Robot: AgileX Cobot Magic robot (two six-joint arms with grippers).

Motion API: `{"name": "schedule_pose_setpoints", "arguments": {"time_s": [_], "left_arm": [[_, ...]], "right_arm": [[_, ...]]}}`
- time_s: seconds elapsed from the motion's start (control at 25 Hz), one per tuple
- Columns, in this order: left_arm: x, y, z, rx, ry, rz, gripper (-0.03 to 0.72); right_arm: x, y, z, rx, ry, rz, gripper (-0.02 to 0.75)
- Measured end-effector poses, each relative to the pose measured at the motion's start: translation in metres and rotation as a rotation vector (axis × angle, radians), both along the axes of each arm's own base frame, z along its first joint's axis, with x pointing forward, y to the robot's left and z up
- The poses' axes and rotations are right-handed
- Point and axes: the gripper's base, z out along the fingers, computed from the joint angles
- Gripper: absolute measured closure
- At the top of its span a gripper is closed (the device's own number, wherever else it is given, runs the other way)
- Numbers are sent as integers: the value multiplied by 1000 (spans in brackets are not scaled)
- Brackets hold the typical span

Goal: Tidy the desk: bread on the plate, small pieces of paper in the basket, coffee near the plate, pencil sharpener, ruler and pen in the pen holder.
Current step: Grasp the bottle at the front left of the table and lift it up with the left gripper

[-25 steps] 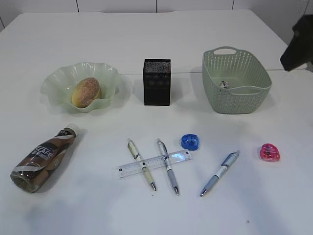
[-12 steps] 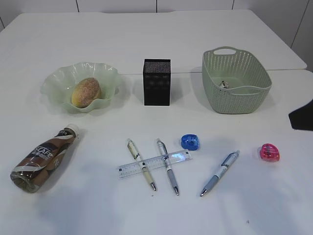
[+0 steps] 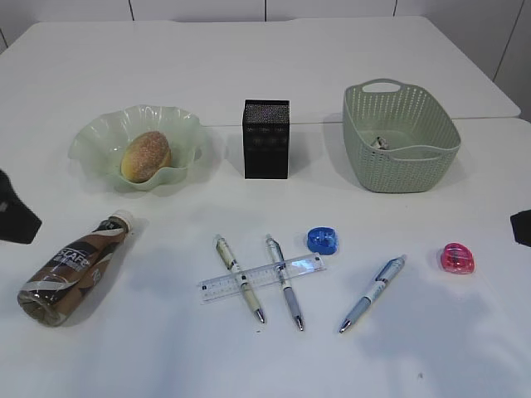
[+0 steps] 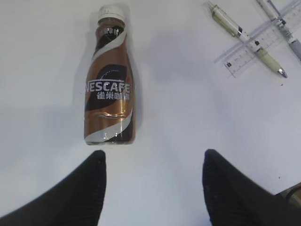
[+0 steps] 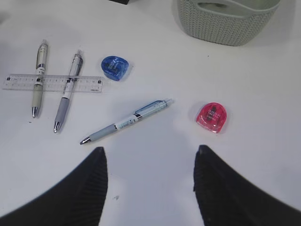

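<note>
— That coffee lying on its side near the left edge of the tabletop, cap toward the plate: how do you reckon it'll handle?

— Full of liquid, so I'd guess some weight, and the label looks slick. A round plastic body will roll if nudged. I'd take it across the waist, where the label sits, not by the cap.

— And the left gripper?

— Hanging just behind the bottle's base, fingers spread wide, nothing between them.

— The bread is already in the plate, I see.

— Yes, and some scrap in the basket toward the far right corner. The pen holder stands between them.

— The small stuff?

— Light, stiff, and flat to the tabletop, so awkward. The ruler lies across two pens near the front edge; thin and clear, I'd pinch its long edges. A third pen lies apart, with a blue sharpener and a pink sharpener to either side.

— Right gripper?

— Also spread and empty, off to the right of that third pen.
</note>
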Motion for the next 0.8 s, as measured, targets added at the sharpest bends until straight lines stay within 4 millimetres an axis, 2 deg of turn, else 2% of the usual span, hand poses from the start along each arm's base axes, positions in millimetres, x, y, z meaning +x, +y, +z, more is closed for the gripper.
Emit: {"name": "schedule_pose_setpoints", "arguments": {"time_s": [0.2, 0.4, 0.64, 0.8], "left_arm": [[47, -13, 5, 66, 107, -16, 235], [85, -22, -7, 141, 193, -29, 234], [124, -32, -43, 198, 306, -37, 233], [140, -34, -71, 262, 373, -47, 212]], "right_arm": [[-5, 0, 4, 3, -26, 0, 277], [-8, -1, 1, 3, -22, 0, 277], [-13, -1, 0, 4, -40, -3, 277], [-14, -1, 1, 5, -50, -3, 278]]}}
